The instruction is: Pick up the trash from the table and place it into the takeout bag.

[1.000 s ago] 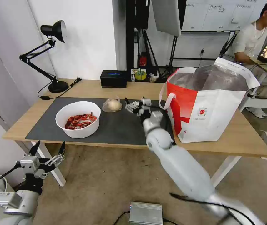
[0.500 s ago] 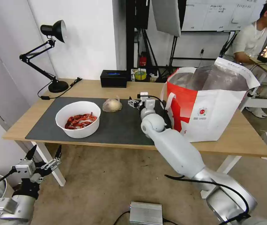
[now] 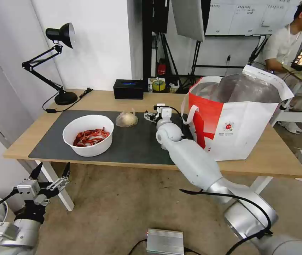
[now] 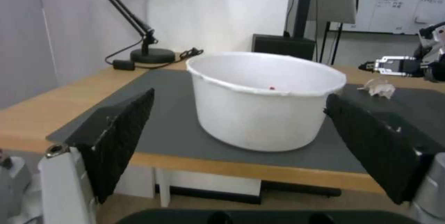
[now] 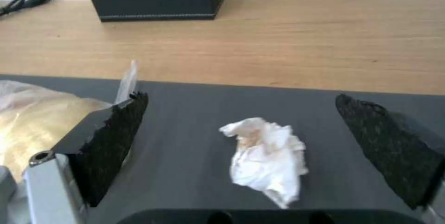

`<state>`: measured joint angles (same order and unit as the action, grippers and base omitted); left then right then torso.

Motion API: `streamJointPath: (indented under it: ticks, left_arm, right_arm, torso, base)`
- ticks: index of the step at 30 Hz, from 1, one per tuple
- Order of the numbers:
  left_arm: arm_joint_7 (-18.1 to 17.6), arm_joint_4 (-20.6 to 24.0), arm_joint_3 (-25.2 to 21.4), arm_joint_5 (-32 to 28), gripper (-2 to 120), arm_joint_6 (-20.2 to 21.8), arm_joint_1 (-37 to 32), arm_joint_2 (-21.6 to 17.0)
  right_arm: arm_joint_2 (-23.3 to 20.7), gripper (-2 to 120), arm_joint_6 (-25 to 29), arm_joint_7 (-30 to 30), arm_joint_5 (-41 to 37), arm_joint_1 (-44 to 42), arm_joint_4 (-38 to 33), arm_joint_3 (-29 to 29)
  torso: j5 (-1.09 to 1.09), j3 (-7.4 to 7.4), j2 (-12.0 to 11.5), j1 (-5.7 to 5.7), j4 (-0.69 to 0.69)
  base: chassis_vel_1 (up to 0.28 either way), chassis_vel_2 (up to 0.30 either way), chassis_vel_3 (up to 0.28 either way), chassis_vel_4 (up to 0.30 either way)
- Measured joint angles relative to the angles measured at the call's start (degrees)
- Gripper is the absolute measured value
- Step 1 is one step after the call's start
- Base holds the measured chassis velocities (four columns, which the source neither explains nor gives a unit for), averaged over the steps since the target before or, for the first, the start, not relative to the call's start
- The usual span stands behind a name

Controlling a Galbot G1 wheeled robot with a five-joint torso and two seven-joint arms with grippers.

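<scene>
The white bowl (image 3: 88,134) of red crayfish shells stands on the left of the dark mat (image 3: 133,145). A small knotted clear bag (image 3: 126,119) lies beyond it at the mat's far edge. My right gripper (image 3: 148,115) hovers open just right of that bag. In the right wrist view its fingers (image 5: 111,140) straddle a crumpled white tissue (image 5: 269,158) on the mat without touching it, with the knotted bag (image 5: 37,123) beside one finger. The takeout bag (image 3: 236,120) stands open on the table's right. My left gripper (image 3: 50,177) hangs open short of the table's front edge, facing the bowl (image 4: 264,102).
A black box (image 3: 128,89) and a desk lamp (image 3: 61,67) stand along the far edge of the wood table (image 3: 278,159). The takeout bag's loop handle (image 3: 188,109) hangs close to my right arm. A silver box (image 3: 165,241) lies on the floor.
My right arm has reached farther over the mat, its elbow swinging inward and its gripper settling beside the knotted bag. The left gripper has stayed almost still in front of the table edge.
</scene>
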<state>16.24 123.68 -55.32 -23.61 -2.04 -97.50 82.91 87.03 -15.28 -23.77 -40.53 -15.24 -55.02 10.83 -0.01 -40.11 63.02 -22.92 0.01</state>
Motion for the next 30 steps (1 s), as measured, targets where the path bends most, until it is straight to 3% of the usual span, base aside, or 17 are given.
streamJointPath:
  ticks: [5, 18, 24, 30]
  left_arm:
    - [0.4, -1.4, -0.3, -0.5, 100, -0.4, 0.1, -0.1]
    - [1.0, -3.0, -0.3, -1.0, 100, -1.1, 0.6, -0.6]
    - [1.3, -3.3, -0.5, -1.0, 100, -1.5, 0.5, -0.3]
    - [1.8, -3.4, -0.5, -1.1, 100, -1.9, 0.2, 0.1]
  right_arm:
    - [2.9, 100, 0.5, -0.5, 2.1, 0.9, 5.1, -1.5]
    - [3.0, 99, 1.1, -0.5, 3.7, 0.9, 8.8, -1.5]
    - [3.0, 82, 1.1, -0.6, 3.7, 0.9, 8.9, -1.3]
    - [3.0, 58, 1.1, -1.0, 3.6, 0.6, 9.2, -1.5]
  torso:
    - [0.0, 0.0, 0.0, 0.0, 0.0]
    - [0.0, 0.0, 0.0, 0.0, -0.02]
    - [0.0, 0.0, 0.0, 0.0, -0.01]
    - [0.0, 0.0, 0.0, 0.01, -0.02]
  base:
    - [0.0, 0.0, 0.0, 0.0]
    - [0.0, 0.0, 0.0, 0.0]
    - [0.0, 0.0, 0.0, 0.0]
    - [0.0, 0.0, 0.0, 0.0]
